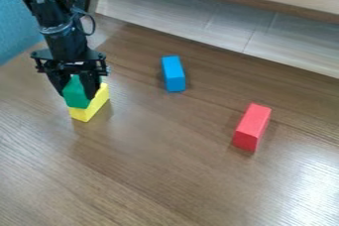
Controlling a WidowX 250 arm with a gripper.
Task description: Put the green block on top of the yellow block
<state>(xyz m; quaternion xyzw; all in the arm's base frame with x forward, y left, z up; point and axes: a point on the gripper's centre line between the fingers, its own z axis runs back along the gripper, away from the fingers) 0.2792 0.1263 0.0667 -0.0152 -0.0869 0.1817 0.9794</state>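
We look to be placing; our gripper (78, 93) pinches the green block (76, 96) atop the yellow block (96, 105). Next we release; lift straight up.

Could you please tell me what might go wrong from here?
Yellow block shows out to one side of the green block, so the green one may be off-centre and could tip once released. The gripper flanks it closely, so opening or lifting away might drag it.

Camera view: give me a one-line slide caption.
Hand gripping the green block atop the yellow block; blue block and red block lie apart.
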